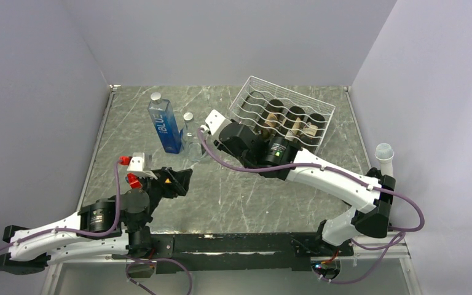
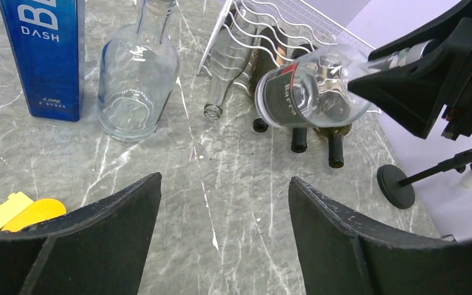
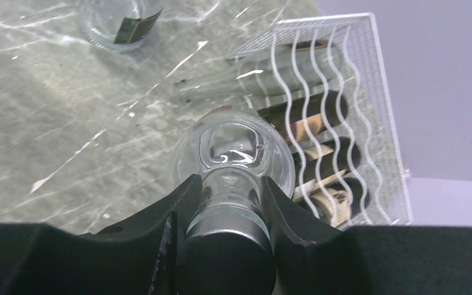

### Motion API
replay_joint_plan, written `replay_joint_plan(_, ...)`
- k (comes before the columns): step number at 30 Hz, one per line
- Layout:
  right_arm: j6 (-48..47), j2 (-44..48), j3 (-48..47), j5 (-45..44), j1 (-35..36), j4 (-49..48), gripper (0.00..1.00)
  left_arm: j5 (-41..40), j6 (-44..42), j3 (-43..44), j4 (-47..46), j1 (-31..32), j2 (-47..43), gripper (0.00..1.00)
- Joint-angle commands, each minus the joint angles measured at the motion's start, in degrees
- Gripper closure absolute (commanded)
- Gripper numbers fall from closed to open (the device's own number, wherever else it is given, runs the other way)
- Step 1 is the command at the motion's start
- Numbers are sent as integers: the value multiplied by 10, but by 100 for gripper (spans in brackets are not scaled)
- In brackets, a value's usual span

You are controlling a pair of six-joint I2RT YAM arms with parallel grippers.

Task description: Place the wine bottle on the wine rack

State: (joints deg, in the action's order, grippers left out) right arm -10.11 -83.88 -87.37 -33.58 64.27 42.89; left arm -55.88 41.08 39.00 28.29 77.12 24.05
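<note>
Wine bottle (image 3: 233, 144): clear glass, held roughly level above the counter (image 1: 252, 196), near the side of the wine rack (image 1: 264, 98) where bottle necks stick out, and in no groove. Right hand (image 3: 228, 184): clamped on the bottle's neck. Left hand (image 2: 224, 181): fingers apart, holding nothing, well above the counter, well apart from the rack. Rack contents: three dark bottles (image 1: 295, 117) and one clear bottle (image 2: 221, 67).

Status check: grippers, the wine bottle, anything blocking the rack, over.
Left gripper open, empty. Right gripper shut on clear glass wine bottle, by the neck, sideways, near white wire rack. Dark bottles lie in rack.
</note>
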Motion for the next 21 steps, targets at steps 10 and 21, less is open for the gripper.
replay_joint_plan(10, -313, -16, 20, -167, -12, -318, 100, -15, 13, 28, 11, 2, -7, 18)
replay_joint_plan(21, -444, -64, 28, -104, -82, -443, 100, -5, 14, 40, 14, 2, -2, 18)
